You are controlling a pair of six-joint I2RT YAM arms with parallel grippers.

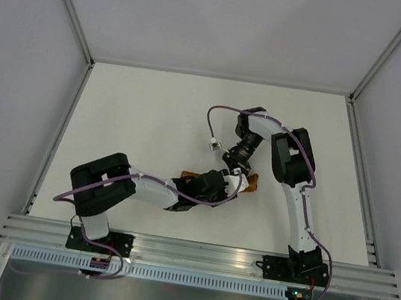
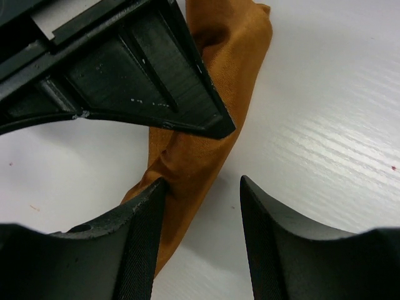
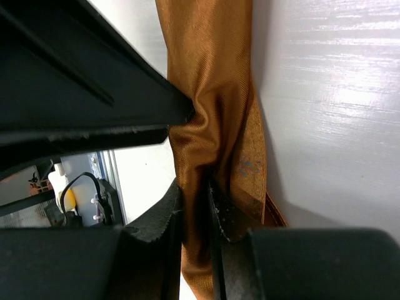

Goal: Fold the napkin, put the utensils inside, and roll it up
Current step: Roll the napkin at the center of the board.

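Napkin [image 3: 212,75] bunched into a narrow, twisted strip, lying on the tabletop [image 2: 325,125] where the two arms meet. Right pincer [image 3: 195,209] is clamped on a fold of the cloth. Left pincer [image 2: 203,181] stands apart, one finger touching the strip and the other clear of it. No utensils are visible. Likely risks: a pull by the right arm could drag the otherwise unpinned cloth; the closely crossed pincers could collide; the left, on closing, might catch only an outer layer.

A white table [image 2: 325,125] lies under the left pincer [image 2: 201,184]; an aluminium rail [image 1: 200,254] runs well behind it, grey walls [image 1: 228,18] well beyond.
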